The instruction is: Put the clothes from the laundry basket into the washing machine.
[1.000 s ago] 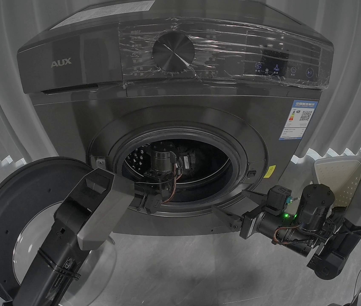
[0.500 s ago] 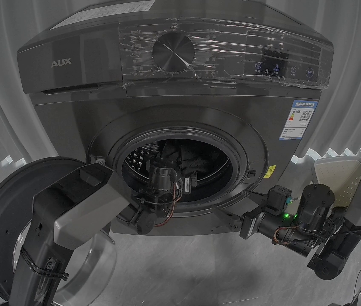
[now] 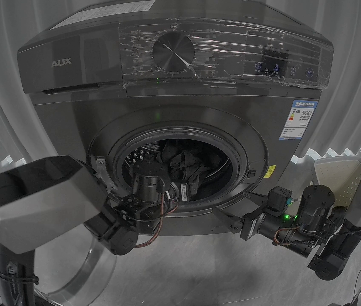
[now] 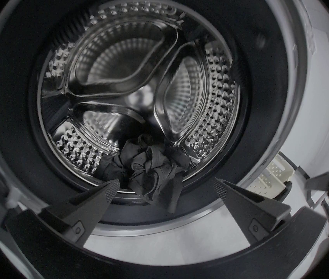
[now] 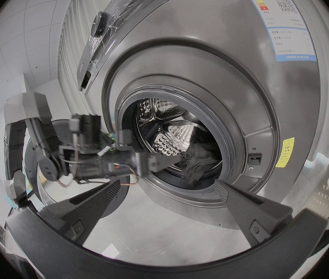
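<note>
Head view: the washing machine (image 3: 180, 120) fills centre frame, with its door (image 3: 87, 264) open at lower left. Dark, crumpled clothes (image 3: 186, 166) lie mid-frame in the opening. The right gripper (image 3: 237, 209) sits at lower right, jaws apart, unchanged.

Left wrist view: the left gripper (image 4: 164, 185) has backed out of the drum (image 4: 133, 66), jaws wide, empty. The drum is shiny, dimpled steel with smooth paddles. The soft bundle's long axis runs across the drum's front, with one flap over the lip.

Right wrist view: the bundle lies inside the rim.
</note>
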{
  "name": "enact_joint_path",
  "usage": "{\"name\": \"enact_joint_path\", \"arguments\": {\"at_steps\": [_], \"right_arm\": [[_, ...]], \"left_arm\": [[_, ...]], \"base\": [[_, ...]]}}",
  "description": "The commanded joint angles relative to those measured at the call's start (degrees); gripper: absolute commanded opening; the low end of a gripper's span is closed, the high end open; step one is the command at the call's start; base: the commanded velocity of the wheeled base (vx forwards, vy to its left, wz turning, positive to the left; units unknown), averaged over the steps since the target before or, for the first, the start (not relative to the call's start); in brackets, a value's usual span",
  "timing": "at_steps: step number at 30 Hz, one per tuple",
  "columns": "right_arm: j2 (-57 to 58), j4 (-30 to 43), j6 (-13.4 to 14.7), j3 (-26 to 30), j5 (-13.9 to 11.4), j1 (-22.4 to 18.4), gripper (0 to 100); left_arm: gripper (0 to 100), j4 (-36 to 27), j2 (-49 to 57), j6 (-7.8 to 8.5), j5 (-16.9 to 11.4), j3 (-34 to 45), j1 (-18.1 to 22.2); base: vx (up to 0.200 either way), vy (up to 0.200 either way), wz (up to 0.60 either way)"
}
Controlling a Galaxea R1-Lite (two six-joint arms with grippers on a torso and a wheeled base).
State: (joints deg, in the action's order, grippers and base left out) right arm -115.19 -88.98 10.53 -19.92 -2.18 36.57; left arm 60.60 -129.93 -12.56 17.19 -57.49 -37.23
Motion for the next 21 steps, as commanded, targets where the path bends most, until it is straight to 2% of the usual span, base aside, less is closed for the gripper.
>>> {"name": "enact_joint_path", "arguments": {"at_steps": [1, 5, 8, 11, 15, 21], "right_arm": [[0.6, -0.4, -0.1, 0.3, 0.0, -0.1, 100], [2.1, -0.3, -0.1, 1.0, 0.0, -0.4, 100], [2.5, -0.3, -0.2, 1.3, 0.0, -0.4, 100], [2.2, -0.3, -0.2, 1.6, 0.1, -0.2, 100], [2.0, -0.4, -0.1, 2.2, 0.1, -0.1, 100], [2.0, -0.4, -0.1, 2.3, 0.1, 0.1, 100]], "left_arm": [[100, 0.9, 15.1, -3.35, 0.1, 10.9, -4.3], [100, 1.2, 22.3, -4.06, 0.0, 16.8, -4.9], [100, 1.2, 26.0, -5.81, 0.0, 21.2, -5.0], [100, 1.3, 27.1, -6.87, 0.4, 23.9, -5.9], [100, 5.1, 27.1, -6.25, 3.5, 27.9, -5.9], [100, 16.0, 26.0, -5.11, 3.6, 32.3, -6.6]], "base": [[0.0, 0.0, 0.0], [0.0, 0.0, 0.0], [0.0, 0.0, 0.0], [0.0, 0.0, 0.0], [0.0, 0.0, 0.0], [0.0, 0.0, 0.0]]}}
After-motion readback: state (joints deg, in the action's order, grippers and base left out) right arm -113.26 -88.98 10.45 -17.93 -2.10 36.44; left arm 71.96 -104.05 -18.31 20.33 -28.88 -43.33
